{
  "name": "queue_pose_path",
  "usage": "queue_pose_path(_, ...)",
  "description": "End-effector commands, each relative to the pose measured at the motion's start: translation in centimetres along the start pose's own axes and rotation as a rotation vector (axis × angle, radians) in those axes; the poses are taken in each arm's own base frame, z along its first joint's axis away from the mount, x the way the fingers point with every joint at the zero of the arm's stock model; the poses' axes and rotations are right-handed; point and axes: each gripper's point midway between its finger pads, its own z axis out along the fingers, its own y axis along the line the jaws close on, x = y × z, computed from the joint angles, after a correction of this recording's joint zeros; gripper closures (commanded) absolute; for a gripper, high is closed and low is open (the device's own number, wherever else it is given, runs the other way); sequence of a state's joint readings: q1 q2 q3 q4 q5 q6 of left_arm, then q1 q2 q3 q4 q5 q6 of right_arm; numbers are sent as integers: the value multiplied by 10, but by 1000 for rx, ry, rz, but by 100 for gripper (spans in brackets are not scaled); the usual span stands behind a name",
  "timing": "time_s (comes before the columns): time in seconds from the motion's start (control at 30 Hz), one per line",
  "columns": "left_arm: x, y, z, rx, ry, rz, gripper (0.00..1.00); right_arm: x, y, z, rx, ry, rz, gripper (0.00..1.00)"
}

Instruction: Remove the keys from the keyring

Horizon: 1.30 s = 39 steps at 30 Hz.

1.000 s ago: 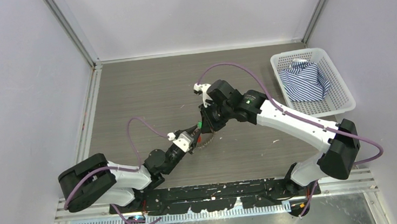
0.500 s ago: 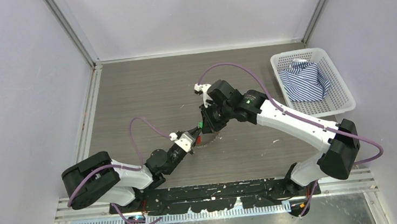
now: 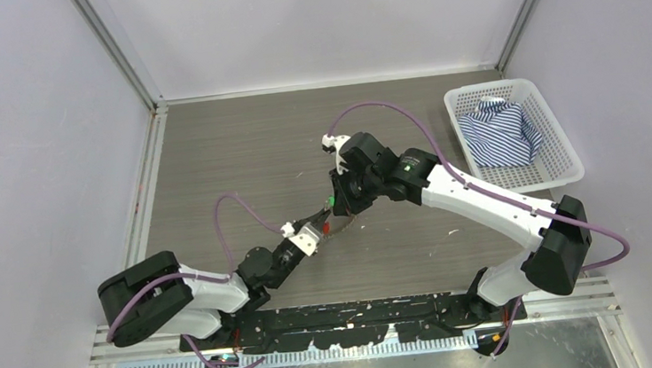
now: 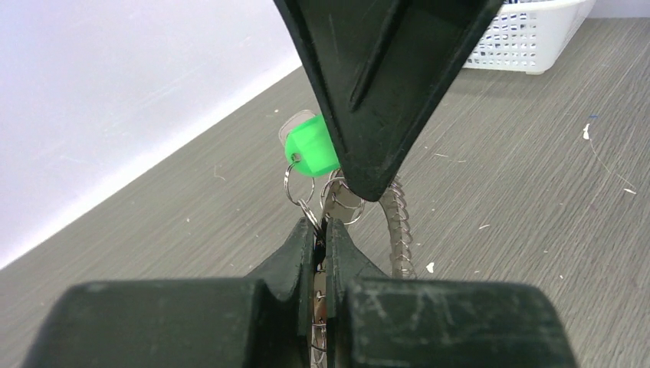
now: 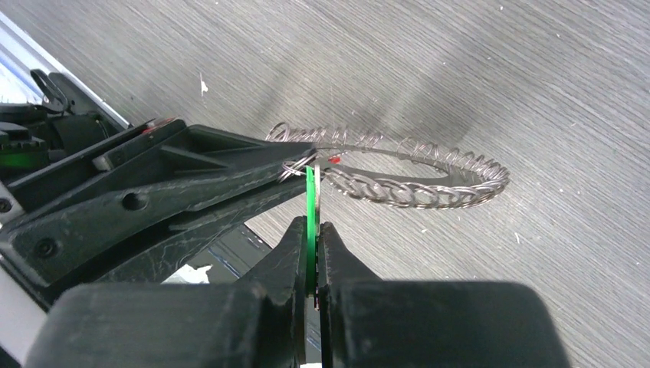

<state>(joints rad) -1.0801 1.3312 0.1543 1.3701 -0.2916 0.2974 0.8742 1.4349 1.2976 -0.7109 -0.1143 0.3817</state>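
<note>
Left tool (image 4: 322,230): closed on the edge of the thin silvery wire keyring (image 5: 398,156), mid-bench (image 3: 239,147).
Right tool (image 5: 310,230): clamped on the bright green plastic-headed key (image 4: 310,146).
Keys: the green-headed key is on the ring, between both tools.
Doing it well: we judge it best to hold the ring firm and slide the green key along the coil's split, not tug.
Left wrist view only: small link ring (image 4: 293,180) under the green head.
Right wrist view only: the whole keyring.

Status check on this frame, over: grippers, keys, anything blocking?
Left gripper shut on keyring. Right gripper shut on green key, not yet off the ring. Basket far aside, nothing blocking.
</note>
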Motion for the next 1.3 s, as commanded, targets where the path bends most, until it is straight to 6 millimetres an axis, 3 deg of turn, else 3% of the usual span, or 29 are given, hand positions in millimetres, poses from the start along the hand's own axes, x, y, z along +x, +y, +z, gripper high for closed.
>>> queue_pose_path(0.0,-28,7,-4,-11,-99,53,100,-34,0,-12,22,-124,51,99)
queue_pose_path(0.37,-33,5,-6,-15,-106,93,100,-34,-14,-7,85,-99,81,99)
queue_pose_path(0.87,-16,37,-11,-223,-13,13,100,-43,-11,-29,50,-215,82,99)
queue_pose_path(1.27,-7,72,-20,-476,30,-170,100,-46,1,-38,-26,-265,70,99)
